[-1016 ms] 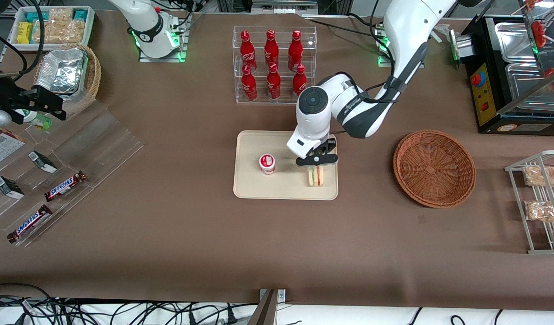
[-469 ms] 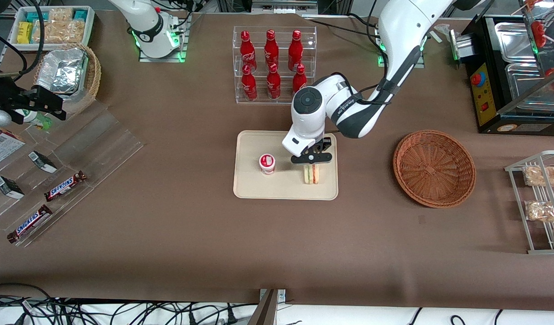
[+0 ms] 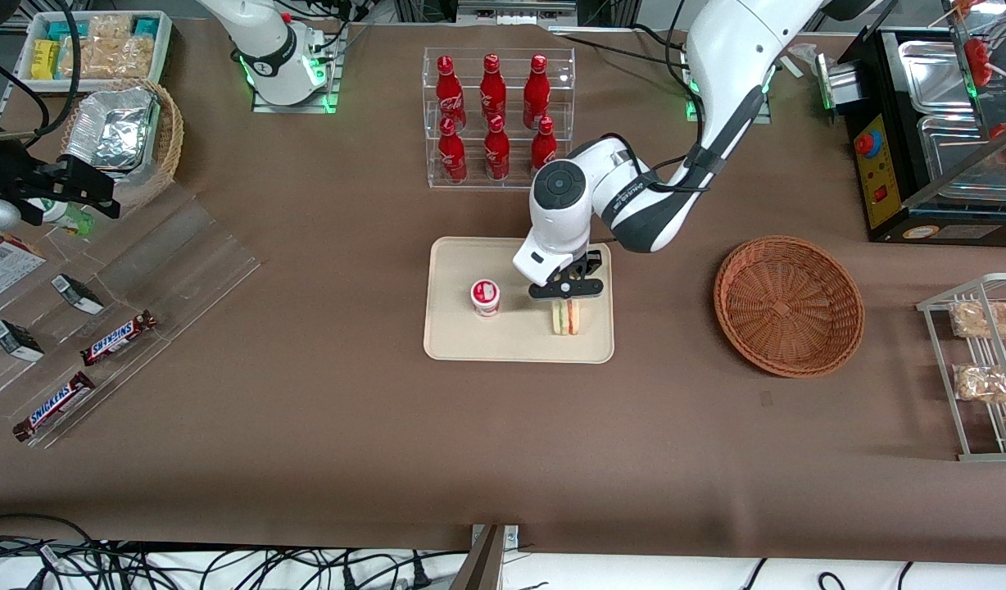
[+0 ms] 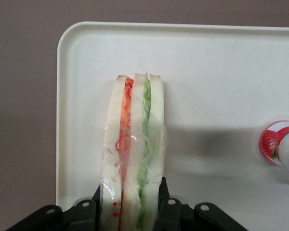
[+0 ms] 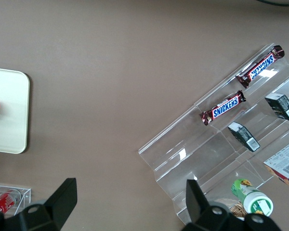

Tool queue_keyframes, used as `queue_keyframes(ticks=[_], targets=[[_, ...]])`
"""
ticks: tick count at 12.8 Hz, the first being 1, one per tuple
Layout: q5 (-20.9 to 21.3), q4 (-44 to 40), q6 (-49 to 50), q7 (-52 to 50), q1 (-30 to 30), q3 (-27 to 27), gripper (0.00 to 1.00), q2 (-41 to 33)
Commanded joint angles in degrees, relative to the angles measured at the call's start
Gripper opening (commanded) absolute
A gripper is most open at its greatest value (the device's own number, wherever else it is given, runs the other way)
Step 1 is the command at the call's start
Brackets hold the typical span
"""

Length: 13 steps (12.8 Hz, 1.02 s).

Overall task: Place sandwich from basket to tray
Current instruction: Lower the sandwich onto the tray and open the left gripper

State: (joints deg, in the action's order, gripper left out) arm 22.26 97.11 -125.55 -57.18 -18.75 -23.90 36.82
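gripper (image 3: pixel 565 300) clamps sandwich (image 4: pixel 132 159) — on the tray (image 3: pixel 454 336).

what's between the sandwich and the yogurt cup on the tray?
Nothing: bare tray floor separates the sandwich from the yogurt cup, seen in front and left wrist views. The gripper is shut on the sandwich.

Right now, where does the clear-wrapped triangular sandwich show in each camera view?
Front view: the clear-wrapped triangular sandwich stands on the cream plastic tray, under the gripper, beside the red-and-white cup.
Left wrist view: sandwich between the fingers, on the tray.
Right wrist view: not in it.
Shared landmark: the tray.
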Motion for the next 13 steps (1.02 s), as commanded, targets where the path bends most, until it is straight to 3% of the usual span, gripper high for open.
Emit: queue_keyframes(ticks=[1, 2, 4, 6, 8, 13], targets=[[1.64, -0.96, 0.22, -1.09, -0.41, 0.26, 0.43, 0.53], [1.64, -0.96, 0.31, -1.09, -0.41, 0.34, 0.47, 0.53], [1.64, -0.96, 0.31, -1.27, -0.32, 0.35, 0.65, 0.71], [1.64, -1.14, 0.66, -1.27, -0.14, 0.35, 0.99, 0.54], [1.56, -1.66, 1.27, -1.09, 0.38, 0.26, 1.0, -0.25], [0.33, -9.12, 16.99, -0.48, 2.05, -0.18, 1.0, -4.65]])
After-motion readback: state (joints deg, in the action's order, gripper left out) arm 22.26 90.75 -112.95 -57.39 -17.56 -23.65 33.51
